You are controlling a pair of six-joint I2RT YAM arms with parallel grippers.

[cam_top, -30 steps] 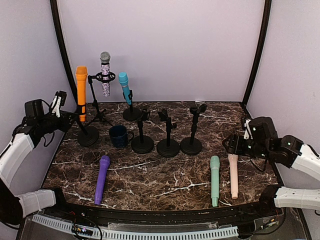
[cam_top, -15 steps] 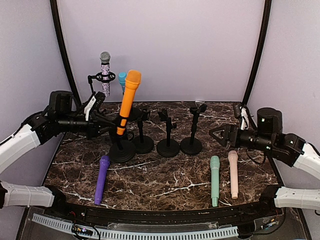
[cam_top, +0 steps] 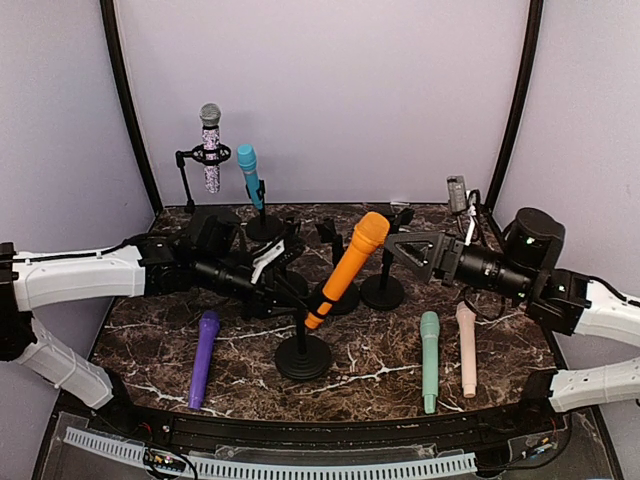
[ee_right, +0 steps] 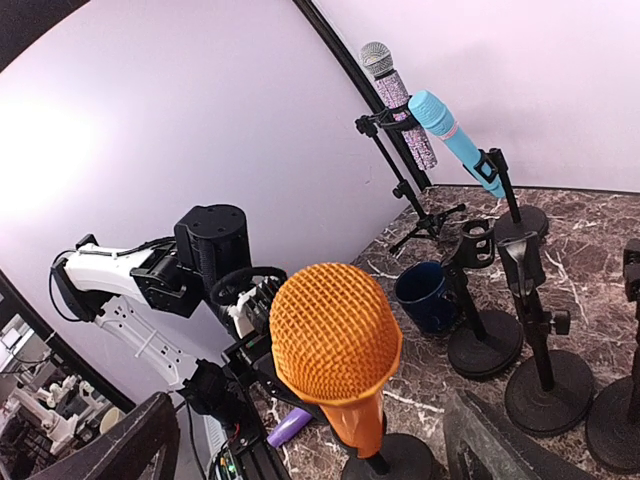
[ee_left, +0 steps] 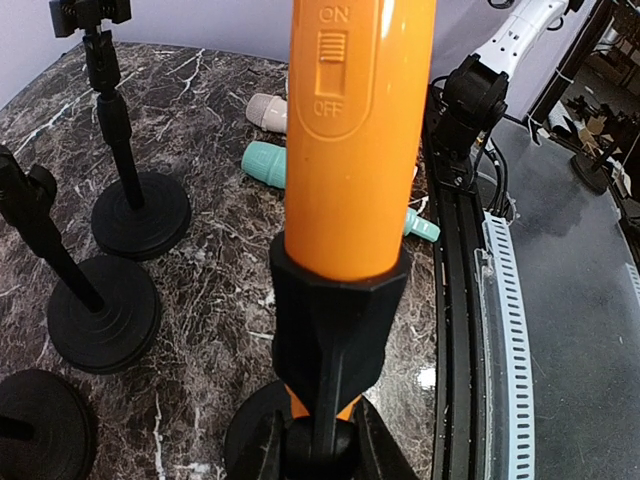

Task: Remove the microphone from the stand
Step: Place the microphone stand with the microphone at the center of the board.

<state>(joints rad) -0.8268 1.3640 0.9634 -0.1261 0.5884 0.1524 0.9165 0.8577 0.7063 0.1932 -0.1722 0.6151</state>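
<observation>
Left hand clenched on the stand stem; the orange microphone leans toward the right hand, which is spread wide and empty. Likely next: grip the head and pull it free.

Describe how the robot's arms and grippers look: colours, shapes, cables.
The left arm and right arm have white link shells, black joints and wrists. The left gripper and right gripper are black. Black cables loop by the right wrist.

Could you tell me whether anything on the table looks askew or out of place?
Yes: the orange microphone tilts sharply rightward in its stand, which sits alone toward the front, apart from the other stands behind. The left gripper grips that stand below the clip.
</observation>
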